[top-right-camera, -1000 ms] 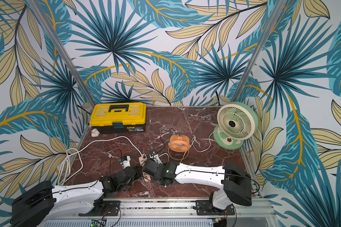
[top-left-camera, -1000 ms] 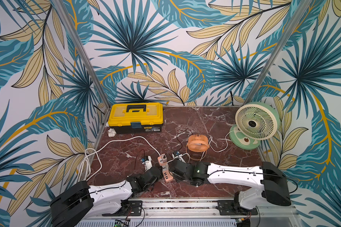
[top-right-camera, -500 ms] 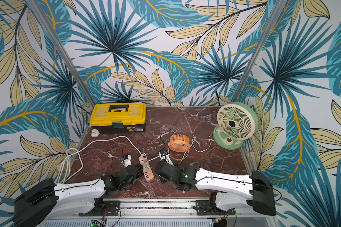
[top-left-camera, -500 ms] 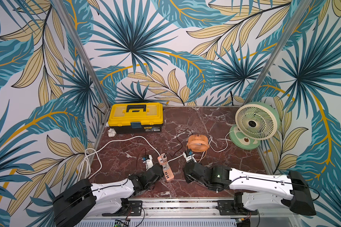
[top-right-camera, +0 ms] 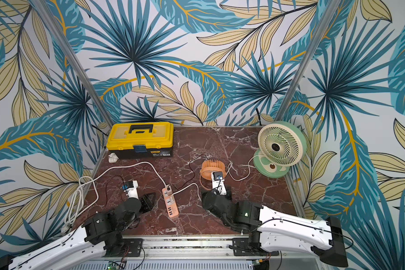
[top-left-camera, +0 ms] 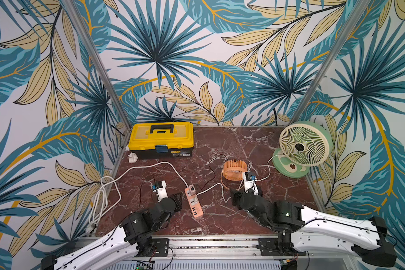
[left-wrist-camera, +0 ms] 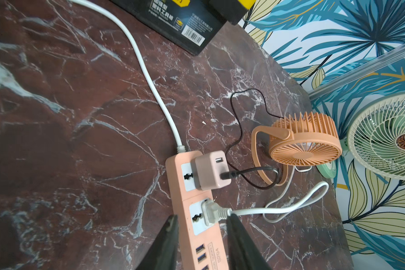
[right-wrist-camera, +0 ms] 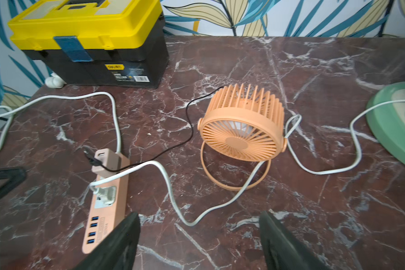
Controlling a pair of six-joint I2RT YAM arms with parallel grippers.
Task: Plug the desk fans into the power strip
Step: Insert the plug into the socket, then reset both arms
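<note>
The salmon-orange power strip [top-left-camera: 195,208] lies flat on the near, middle-left part of the marble tabletop [top-left-camera: 220,145]. It runs near to far, with its USB end nearest. A white plug [left-wrist-camera: 209,211] sits in its second socket, and that plug's cord trails right to the green desk fan [top-left-camera: 302,145] in the far right corner. A pink USB charger [left-wrist-camera: 211,173] fills the far socket, with a black lead running to the small orange fan [top-left-camera: 234,168].

The left gripper [left-wrist-camera: 202,217] is at the strip's near left side. In its wrist view the fingers are slightly parted and flank the strip, with marble showing on both sides, so it grasps nothing. The right gripper [right-wrist-camera: 199,214] is to the strip's right, clear of it and on the near side of the orange fan. Its jaws are spread wide and empty, with only the white cord and marble between them.
</note>
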